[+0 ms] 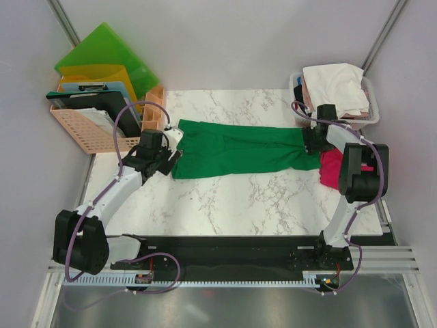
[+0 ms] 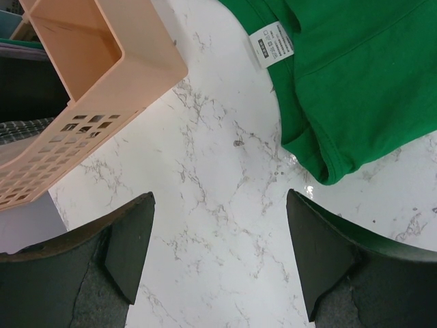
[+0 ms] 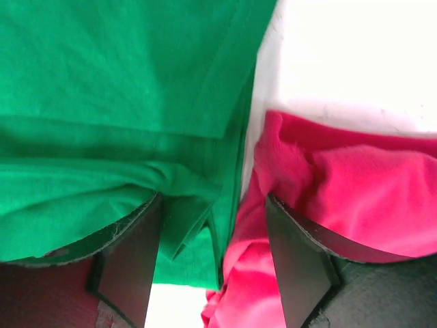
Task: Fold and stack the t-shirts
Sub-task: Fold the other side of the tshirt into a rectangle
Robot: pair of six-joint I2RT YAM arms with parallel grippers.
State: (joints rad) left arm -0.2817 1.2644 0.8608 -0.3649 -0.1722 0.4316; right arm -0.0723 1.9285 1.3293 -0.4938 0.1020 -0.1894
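The green t-shirt (image 1: 239, 149) lies on the marble worktop (image 1: 239, 198) as a long flat band, running from left to right across the far half. Its collar end points to the left and its white label (image 2: 272, 44) is turned up. The left tool (image 2: 218, 205) hovers just off that left end with its fingers (image 2: 130, 239) set wide apart. Only bare marble shows between them, and the shirt's rolled hem lies just beyond the right-hand finger, so the tool grips nothing. The right tool (image 3: 213, 205) is low over the band's right end, also spread wide. One finger is over bunched green folds and the other over the magenta t-shirt (image 3: 355, 184), and neither finger pinches the cloth. The magenta t-shirt sits crumpled at the right edge of the worktop, touching the green one's end and partly hidden under the right arm in the top view. In the far right corner a white basket (image 1: 373, 109) holds a heaped white t-shirt (image 1: 334, 85), with a pinkish t-shirt (image 1: 311, 96) showing at its left side. In the far left corner stands an orange basket (image 1: 89, 133) holding a green folder (image 1: 102, 51), a yellow folder (image 1: 102, 74) and a clipboard (image 1: 82, 92).
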